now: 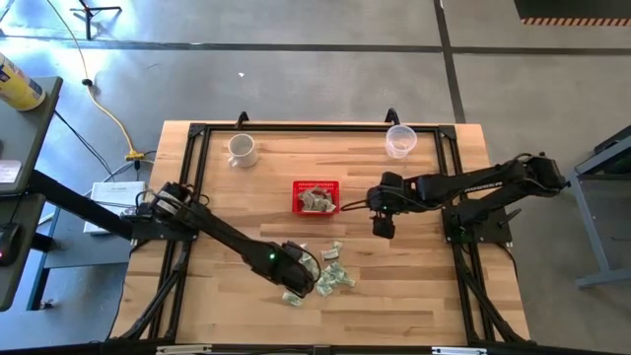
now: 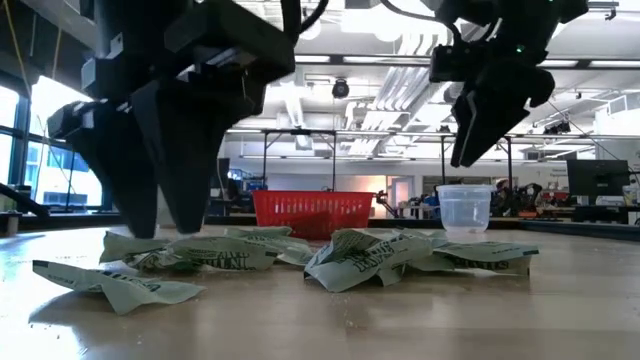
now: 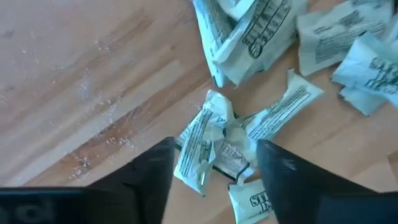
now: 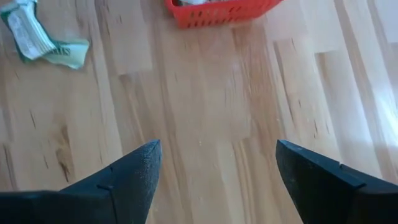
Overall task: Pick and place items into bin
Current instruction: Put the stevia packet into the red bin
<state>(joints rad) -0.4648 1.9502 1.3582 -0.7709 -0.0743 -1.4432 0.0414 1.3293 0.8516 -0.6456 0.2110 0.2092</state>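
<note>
Items heaped near front edge with bare table around, some already in bin; left gripper fingers apart straddling one piece, right gripper spread over bare wood beside bin.

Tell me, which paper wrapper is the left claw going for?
The crumpled wrapper between the left claw's open fingers; the other wrappers lie farther off in the pile.

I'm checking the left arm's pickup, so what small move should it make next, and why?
Probably lower the left gripper a touch and close. Its fingers stand open on either side of a crumpled wrapper on the table, with nothing held. The red basket already holds some pieces. The right gripper hangs open over bare wood beside the basket.
</note>
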